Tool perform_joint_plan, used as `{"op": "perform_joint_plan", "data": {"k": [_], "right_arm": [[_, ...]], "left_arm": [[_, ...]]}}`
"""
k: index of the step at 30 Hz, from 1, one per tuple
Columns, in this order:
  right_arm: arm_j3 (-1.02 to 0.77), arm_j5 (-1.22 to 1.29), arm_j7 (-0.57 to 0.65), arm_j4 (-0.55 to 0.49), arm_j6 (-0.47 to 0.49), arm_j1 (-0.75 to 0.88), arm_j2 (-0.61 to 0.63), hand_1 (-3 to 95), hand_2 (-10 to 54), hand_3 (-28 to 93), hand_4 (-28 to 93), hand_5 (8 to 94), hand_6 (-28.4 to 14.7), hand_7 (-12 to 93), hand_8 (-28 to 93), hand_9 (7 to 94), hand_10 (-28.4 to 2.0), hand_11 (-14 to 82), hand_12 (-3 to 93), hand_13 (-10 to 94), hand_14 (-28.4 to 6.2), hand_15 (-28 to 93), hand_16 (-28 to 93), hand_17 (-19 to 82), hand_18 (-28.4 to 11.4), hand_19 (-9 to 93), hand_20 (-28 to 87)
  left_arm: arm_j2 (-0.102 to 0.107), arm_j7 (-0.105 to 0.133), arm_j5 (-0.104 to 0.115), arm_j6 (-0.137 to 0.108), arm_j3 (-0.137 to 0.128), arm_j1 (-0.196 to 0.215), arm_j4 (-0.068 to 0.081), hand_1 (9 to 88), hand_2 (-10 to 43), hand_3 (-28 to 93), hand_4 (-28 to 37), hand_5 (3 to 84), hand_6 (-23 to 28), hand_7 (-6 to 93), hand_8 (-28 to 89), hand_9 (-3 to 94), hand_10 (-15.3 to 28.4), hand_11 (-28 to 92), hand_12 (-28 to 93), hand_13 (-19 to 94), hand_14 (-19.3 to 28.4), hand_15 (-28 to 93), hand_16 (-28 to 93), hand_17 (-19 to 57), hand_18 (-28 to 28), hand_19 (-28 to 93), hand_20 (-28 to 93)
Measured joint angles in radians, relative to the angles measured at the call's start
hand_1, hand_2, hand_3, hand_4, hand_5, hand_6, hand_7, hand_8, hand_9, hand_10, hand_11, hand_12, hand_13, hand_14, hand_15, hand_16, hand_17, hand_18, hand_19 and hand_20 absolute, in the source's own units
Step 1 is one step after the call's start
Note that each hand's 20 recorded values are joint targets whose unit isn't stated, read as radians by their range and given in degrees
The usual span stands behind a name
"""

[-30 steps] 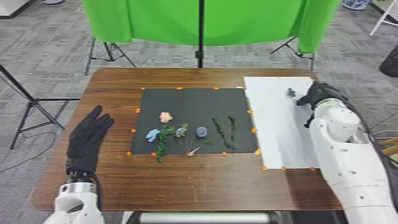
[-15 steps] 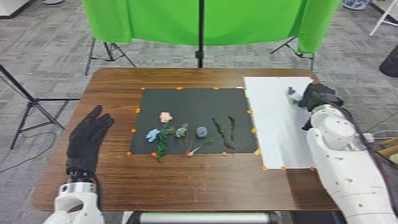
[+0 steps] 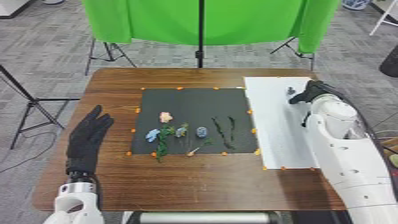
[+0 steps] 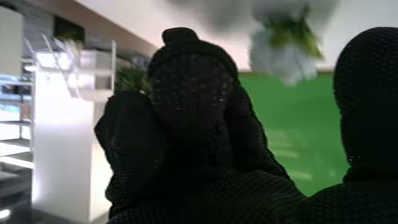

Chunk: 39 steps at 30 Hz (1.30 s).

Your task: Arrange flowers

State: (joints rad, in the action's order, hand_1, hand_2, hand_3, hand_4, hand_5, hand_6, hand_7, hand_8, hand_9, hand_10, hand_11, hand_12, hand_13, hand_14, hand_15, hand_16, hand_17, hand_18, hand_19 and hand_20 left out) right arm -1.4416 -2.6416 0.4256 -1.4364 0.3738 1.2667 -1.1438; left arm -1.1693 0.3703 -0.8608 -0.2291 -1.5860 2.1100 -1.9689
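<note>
In the head view my left hand (image 3: 87, 136) hovers over the table's left side, open with straight fingers. My right hand (image 3: 311, 92) is over the far right of the white sheet (image 3: 277, 125), open, just right of a small grey-green item (image 3: 291, 91). On the black mat (image 3: 182, 102) lie a pink flower (image 3: 165, 117), a light blue flower (image 3: 152, 135), a blue oval bloom (image 3: 202, 132) and several green stems (image 3: 163, 145). In the right wrist view my right hand (image 4: 191, 110) has its fingers and thumb apart, with a whitish, leafy item (image 4: 286, 47) beyond the gap.
Orange markers line the mat and sheet edges. Past the table's far edge (image 3: 160, 70) hangs a green backdrop (image 3: 147, 22) on black stands. Another stand (image 3: 34, 102) is on the floor at the left.
In the head view my right hand has shifted left and a little forward, closer to the small grey-green item. The left hand and the flowers on the mat have kept still.
</note>
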Motion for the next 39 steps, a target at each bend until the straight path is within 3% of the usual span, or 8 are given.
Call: {"op": "perform_joint_plan", "data": {"k": [4,11,15,19,22,25,33,39], "right_arm": [[0.02,-0.01,-0.019,0.012,-0.051,-0.007,-0.001,36.4,-9.5,55,-12,53.4,-2.3,10,-5,73.5,-16.6,12.5,16.3,92,-1.6,52,33,64,-10.3,93,50],[0.019,-0.05,-0.047,0.04,-0.056,-0.008,-0.024,47.0,-9.5,57,-15,63.4,1.8,17,-8,81.3,-13.2,16.0,16.5,94,-0.5,55,32,66,-9.2,93,51],[0.022,-0.075,-0.085,0.059,-0.136,0.006,-0.032,62.7,-9.5,37,-8,72.8,1.4,18,8,88.9,-10.0,13.2,26.1,94,0.1,58,28,68,-9.1,93,53],[0.046,-0.088,-0.099,0.081,-0.27,0.021,-0.03,67.0,-9.5,41,-9,79.9,0.1,20,11,92.8,-9.1,13.3,30.1,94,0.4,61,26,69,-9.0,93,54],[0.07,-0.083,-0.089,0.079,-0.305,0.027,-0.023,67.7,-9.5,41,-9,80.5,-0.4,20,12,93.2,-9.1,15.0,30.3,94,0.5,62,26,70,-8.9,93,54],[0.094,-0.014,-0.05,0.02,-0.305,0.044,0.003,67.7,-9.5,42,-9,80.6,-0.8,20,12,93.4,-9.1,15.7,30.2,94,0.6,62,26,70,-8.8,93,54],[0.233,0.297,-0.035,-0.277,-0.302,0.061,0.16,67.3,-9.5,42,-9,80.9,-1.0,19,12,93.3,-9.1,15.4,30.3,94,0.8,62,26,70,-8.7,93,55],[0.347,0.358,-0.135,-0.316,-0.2,-0.014,0.154,66.2,-9.5,43,-10,80.1,-0.4,20,12,92.6,-8.7,13.6,31.3,94,0.9,62,27,69,-8.6,93,56]], "left_arm": [[0.0,0.0,0.0,0.0,0.0,0.0,0.0,23.4,-3.6,68,-21.2,40.8,3.0,9.8,-5,40.7,11.8,14,14,36,14.5,11,5,7.9,11.8,2,22],[-0.001,0.0,0.0,0.0,0.0,0.0,0.0,23.4,-3.9,69,-21.1,40.8,3.0,9.8,-5,40.8,11.8,14,14,36,14.5,11,5,7.9,11.8,2,22],[-0.001,0.0,0.0,0.0,0.0,0.0,0.0,23.5,-3.7,68,-21.2,40.8,3.0,9.8,-5,40.9,11.9,14,14,36,14.6,11,5,7.9,11.8,2,22],[-0.002,0.001,0.0,0.0,0.0,-0.001,0.0,23.5,-3.8,68,-21.1,40.8,3.0,9.8,-5,40.9,11.8,14,14,36,14.5,11,5,7.9,11.8,2,22],[-0.002,0.001,0.0,0.0,0.0,-0.001,0.0,23.5,-3.8,68,-21.1,40.8,3.0,9.7,-5,40.9,11.9,14,14,36,14.5,11,5,7.9,11.8,2,22],[-0.002,0.001,0.0,0.0,0.0,-0.001,0.0,23.5,-3.8,69,-21.1,40.8,3.1,9.7,-4,40.9,11.9,14,14,36,14.5,11,5,7.9,11.8,2,22],[-0.001,0.0,0.0,0.001,-0.003,0.001,0.0,23.4,-3.8,69,-21.0,40.9,3.0,9.7,-4,40.9,12.0,14,14,36,14.5,11,5,7.9,11.8,2,22],[-0.001,-0.001,-0.002,0.003,-0.002,0.001,0.0,23.5,-3.8,68,-21.1,40.9,3.0,9.7,-5,40.8,11.9,14,14,36,14.5,11,5,7.9,11.8,2,22]]}}
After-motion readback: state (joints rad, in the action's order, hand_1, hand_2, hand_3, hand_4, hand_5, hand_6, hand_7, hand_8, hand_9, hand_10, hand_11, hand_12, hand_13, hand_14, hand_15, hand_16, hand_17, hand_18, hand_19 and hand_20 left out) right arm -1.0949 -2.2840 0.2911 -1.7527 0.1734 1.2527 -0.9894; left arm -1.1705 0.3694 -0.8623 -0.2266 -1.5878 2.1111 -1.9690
